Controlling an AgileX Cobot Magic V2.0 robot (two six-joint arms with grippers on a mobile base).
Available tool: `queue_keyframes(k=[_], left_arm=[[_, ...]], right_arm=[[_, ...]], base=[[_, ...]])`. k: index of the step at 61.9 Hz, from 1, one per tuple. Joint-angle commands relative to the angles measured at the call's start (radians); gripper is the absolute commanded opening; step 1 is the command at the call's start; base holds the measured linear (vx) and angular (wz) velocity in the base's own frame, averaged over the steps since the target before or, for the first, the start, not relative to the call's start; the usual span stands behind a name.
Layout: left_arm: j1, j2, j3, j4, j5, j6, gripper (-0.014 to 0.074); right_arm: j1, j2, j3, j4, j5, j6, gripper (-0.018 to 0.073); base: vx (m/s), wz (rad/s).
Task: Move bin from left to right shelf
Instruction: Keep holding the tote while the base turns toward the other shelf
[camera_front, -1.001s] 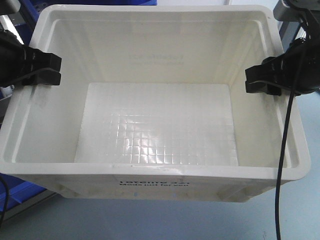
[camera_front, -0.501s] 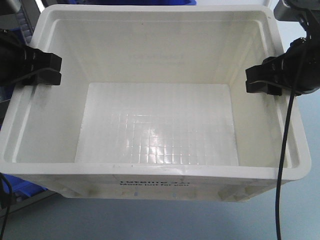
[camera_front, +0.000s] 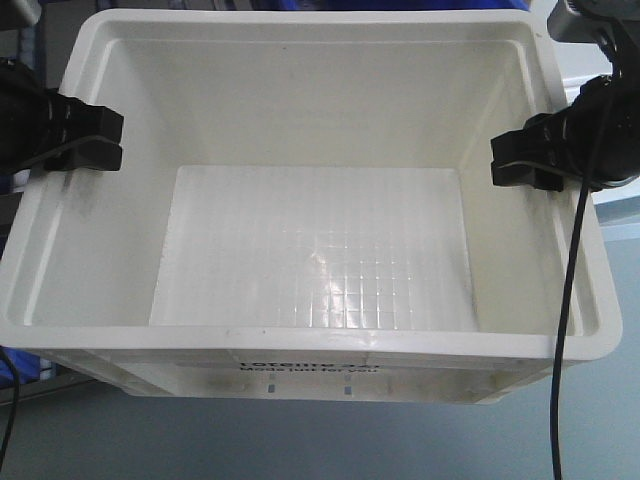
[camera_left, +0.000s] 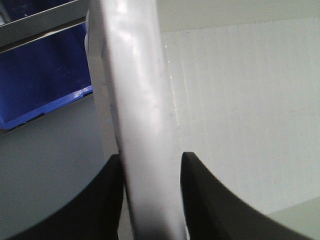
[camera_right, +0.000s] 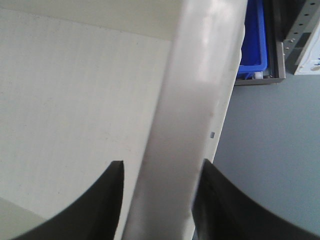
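Observation:
The large white bin (camera_front: 300, 100) fills the front view, empty, with black print on its near side. It hangs between my two arms above the grey floor. My left gripper (camera_front: 92, 138) is shut on the bin's left rim; the left wrist view shows that rim (camera_left: 140, 115) clamped between the black fingers (camera_left: 210, 200). My right gripper (camera_front: 522, 160) is shut on the right rim; the right wrist view shows that rim (camera_right: 195, 110) between its black fingers (camera_right: 95, 205).
A blue plastic bin (camera_left: 35, 85) sits under a metal shelf rail at the left. Another blue bin (camera_right: 252, 45) and a grey shelf post (camera_right: 300, 30) stand at the right. Grey floor (camera_front: 300, 440) lies below. A black cable (camera_front: 565, 330) hangs from the right arm.
The bin stays clamped between both grippers. The background beneath it has slid: the blue bins at the lower left have mostly left view, and grey floor shows there.

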Motion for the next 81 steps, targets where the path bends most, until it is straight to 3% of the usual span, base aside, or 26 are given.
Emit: queue_keyframes(k=[1,81], left_arm=[[-0.006,-0.053,-0.04,-0.054,-0.061,0.047,-0.0004],[-0.006,-0.053,-0.04,-0.054,-0.061,0.048,-0.0004]], right_arm=[[-0.006,-0.031,-0.034,-0.017,-0.088,-0.015,-0.0004],[-0.006,-0.031,-0.034,-0.017,-0.077,-0.015,-0.0004]], base=[[0.03,0.45],[0.1,0.35]])
